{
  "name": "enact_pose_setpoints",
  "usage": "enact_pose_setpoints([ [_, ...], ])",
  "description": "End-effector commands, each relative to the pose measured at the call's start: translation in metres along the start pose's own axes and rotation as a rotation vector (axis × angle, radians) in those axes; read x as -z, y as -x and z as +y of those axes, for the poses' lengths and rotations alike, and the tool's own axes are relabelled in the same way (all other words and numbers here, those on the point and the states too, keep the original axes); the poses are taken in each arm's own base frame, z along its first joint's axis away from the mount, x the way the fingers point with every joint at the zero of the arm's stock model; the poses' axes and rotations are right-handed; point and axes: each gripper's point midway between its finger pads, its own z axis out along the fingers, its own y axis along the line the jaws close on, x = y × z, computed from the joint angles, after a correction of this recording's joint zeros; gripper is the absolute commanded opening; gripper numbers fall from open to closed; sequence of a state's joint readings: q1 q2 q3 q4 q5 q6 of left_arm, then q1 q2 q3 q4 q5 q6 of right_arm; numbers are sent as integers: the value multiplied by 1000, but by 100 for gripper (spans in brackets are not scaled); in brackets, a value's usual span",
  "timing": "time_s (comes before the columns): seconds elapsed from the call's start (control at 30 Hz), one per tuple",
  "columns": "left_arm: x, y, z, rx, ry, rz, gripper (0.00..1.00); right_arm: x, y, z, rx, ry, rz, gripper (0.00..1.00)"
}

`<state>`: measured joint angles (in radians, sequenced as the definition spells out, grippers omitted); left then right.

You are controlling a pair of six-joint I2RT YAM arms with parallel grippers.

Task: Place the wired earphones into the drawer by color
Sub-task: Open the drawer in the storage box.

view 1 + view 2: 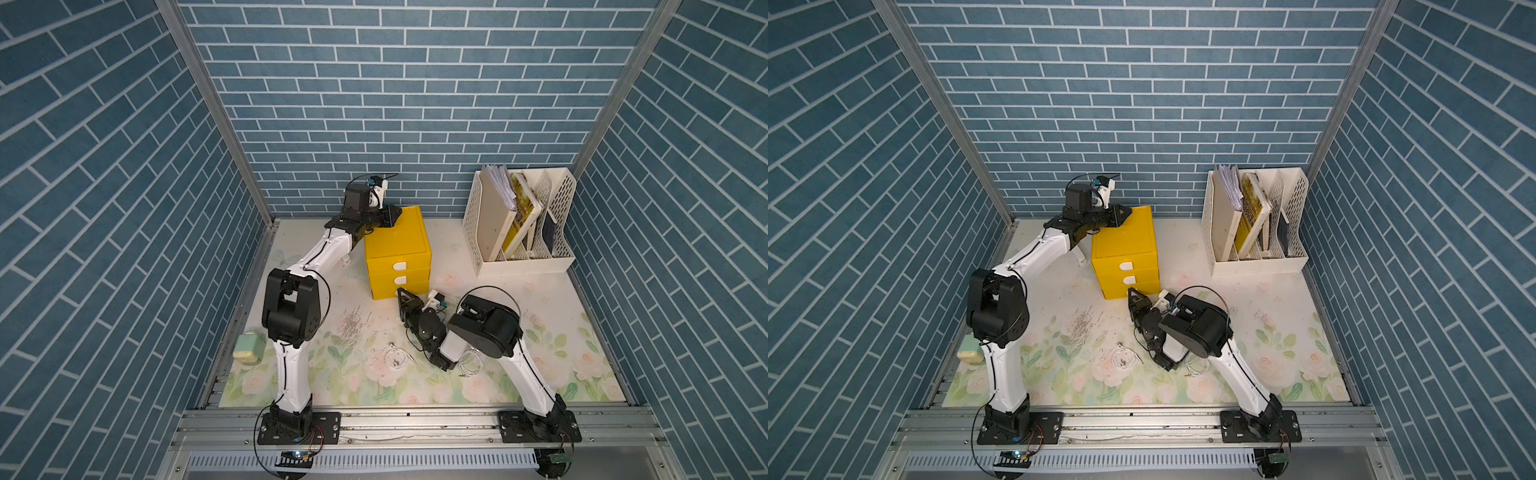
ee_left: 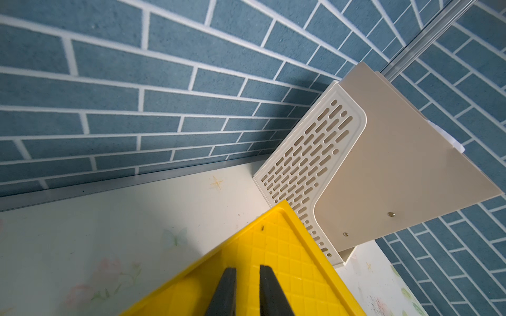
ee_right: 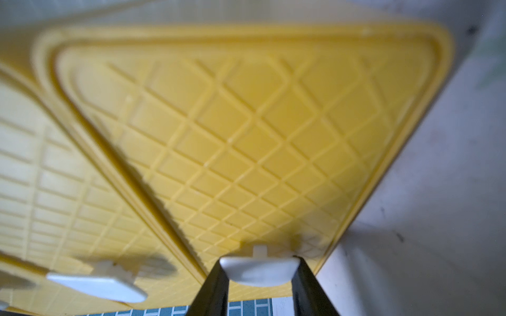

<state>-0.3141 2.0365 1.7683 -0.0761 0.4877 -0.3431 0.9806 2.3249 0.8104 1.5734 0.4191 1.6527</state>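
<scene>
Blue brick-patterned walls (image 1: pixel 415 104) are enclosing a table (image 1: pixel 540 316) covered in a pale floral print. The left arm (image 1: pixel 291 361) is reaching far back with its elbow raised. The right arm (image 1: pixel 528 374) is crouching low, pointing forward. A white file rack (image 1: pixel 473 232) is standing well off to the side of the right jaws.

The left jaws are resting on the rear top corner of the yellow drawer cabinet (image 1: pixel 395 241), standing slightly apart and grasping nothing. The right jaws are clenching the white handle (image 3: pixel 258 269) of the bottom drawer (image 3: pixel 260 136).

On the near side of the right jaws, a white earphone coil (image 1: pixel 394 358) is lying loose on the table. A second white coil (image 1: pixel 471 361) is lying partly under that arm.
</scene>
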Motion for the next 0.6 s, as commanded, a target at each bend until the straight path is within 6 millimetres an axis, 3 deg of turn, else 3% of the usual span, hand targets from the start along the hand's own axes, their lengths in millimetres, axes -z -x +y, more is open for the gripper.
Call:
enact_pose_setpoints([
  [0.0,-15,-120,58,183,141,337,22,7,18,-62,68,-182,-37,35],
  [0.57,-12,-124,62,198,171,339,21,51,11,-65,74,-241,-4,29],
])
